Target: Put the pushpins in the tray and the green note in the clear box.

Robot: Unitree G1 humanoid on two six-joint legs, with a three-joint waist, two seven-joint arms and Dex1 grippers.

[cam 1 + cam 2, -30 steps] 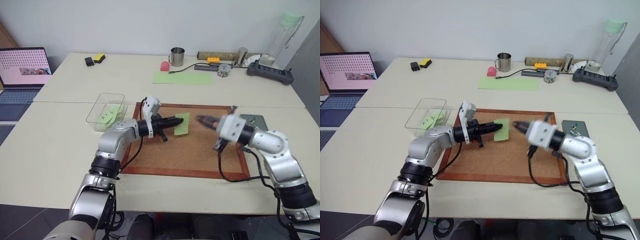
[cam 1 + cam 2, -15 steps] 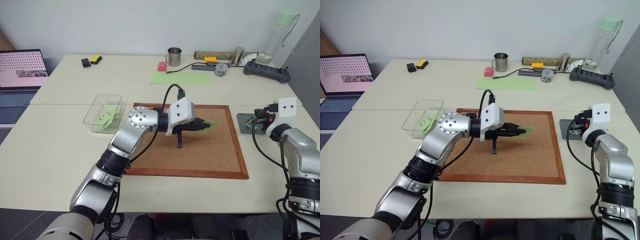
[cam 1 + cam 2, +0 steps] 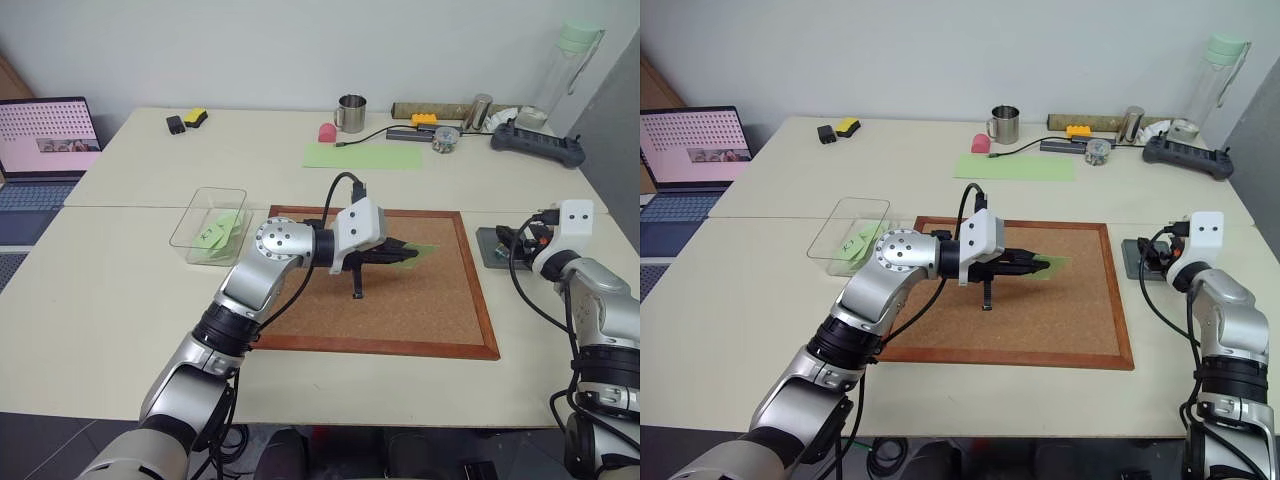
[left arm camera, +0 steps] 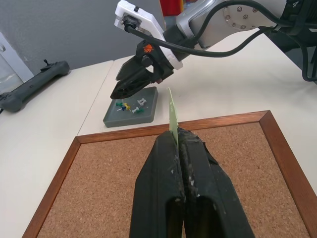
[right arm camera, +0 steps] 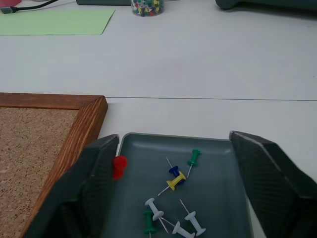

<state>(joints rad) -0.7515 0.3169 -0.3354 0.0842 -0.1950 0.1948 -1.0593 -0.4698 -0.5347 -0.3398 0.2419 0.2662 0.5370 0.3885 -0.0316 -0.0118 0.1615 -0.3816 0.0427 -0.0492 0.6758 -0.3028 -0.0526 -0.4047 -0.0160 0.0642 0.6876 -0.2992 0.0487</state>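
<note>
**Green note held over the corkboard, pins at the tray**

The green note (image 4: 173,111), a thin pale-green paper square, stuck out edge-on from the left claw (image 4: 178,141), whose black fingers were pressed tight together on it above the corkboard (image 3: 420,310). Pinched that way, the sheet cleared the rough cork and looked ready to carry to the clear box (image 3: 207,222), a see-through, round-cornered plastic box on the tabletop (image 3: 100,300) to the board's left, with green paper already inside.

The right claw (image 5: 173,193) hung over the tray (image 5: 218,148), a flat dark-grey square with a low rim just off the board's wooden frame. Its fingers stood wide apart at the tray's sides, gripping nothing. A red pushpin (image 5: 119,166) sat beside one finger, probably just let go; whether it had settled I couldn't tell. Other pins (image 5: 173,198), green, white, blue and yellow, lay scattered in the tray.
</note>
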